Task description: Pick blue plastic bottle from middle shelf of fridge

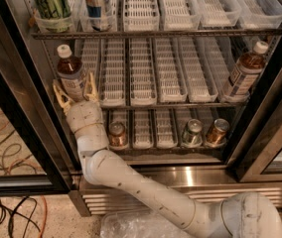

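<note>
The blue plastic bottle (72,75), with brown drink, a white cap and a pale label, stands at the front of the leftmost lane of the middle shelf (151,105) in the fridge (180,191). My gripper (76,92) is at the shelf's front left, reaching up from below. It is open, with one yellowish finger on each side of the bottle's lower part. I cannot tell whether the fingers touch it. A similar bottle (243,72) stands in the rightmost lane.
The top shelf holds a green-labelled bottle (51,1) and a blue-and-white container (95,4). Gold cans (116,135) (216,131) and a silver can (192,132) sit on the bottom shelf. Black door frames (12,108) (265,118) flank the opening. Cables (2,133) lie on the floor at left.
</note>
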Robot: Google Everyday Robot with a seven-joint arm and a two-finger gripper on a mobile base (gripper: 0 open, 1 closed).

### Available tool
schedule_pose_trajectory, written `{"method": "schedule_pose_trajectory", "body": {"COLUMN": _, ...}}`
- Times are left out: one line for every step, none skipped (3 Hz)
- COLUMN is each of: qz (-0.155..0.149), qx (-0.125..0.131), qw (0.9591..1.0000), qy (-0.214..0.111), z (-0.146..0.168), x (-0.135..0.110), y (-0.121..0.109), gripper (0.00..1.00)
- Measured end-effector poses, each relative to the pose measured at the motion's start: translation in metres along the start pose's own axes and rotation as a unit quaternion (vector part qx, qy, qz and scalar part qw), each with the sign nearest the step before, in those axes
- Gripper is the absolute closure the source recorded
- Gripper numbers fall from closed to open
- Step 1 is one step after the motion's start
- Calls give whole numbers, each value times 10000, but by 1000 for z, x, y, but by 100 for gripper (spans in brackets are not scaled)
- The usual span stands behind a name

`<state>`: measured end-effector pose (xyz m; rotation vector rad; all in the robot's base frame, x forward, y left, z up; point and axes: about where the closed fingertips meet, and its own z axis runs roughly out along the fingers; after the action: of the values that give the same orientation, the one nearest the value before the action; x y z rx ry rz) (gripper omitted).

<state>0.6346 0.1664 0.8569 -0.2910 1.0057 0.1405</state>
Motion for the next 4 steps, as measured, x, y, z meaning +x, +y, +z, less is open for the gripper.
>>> {"method": "schedule_pose_trajectory", "body": {"qz": -20, "qx": 148, "qw": 9999, "qy": -2, "z": 6, "x": 5, "y": -7, "gripper": 53}}
{"method": "schedule_pose_trajectory", "body": {"qz": -26, "qx": 152, "qw": 9999, "qy": -5, "z": 6, "x": 5, "y": -8, "gripper": 76}}
{"method": "schedule_pose_trajectory", "body": {"qz": -26, "qx": 152, "qw": 9999, "qy": -5, "z": 6, "x": 5, "y": -8, "gripper": 98}}
{"method": "schedule_pose_trajectory", "body": {"qz": -27, "qx": 157, "qw": 9999, "qy": -20, "z": 6, "x": 5, "y": -8, "gripper": 100}}
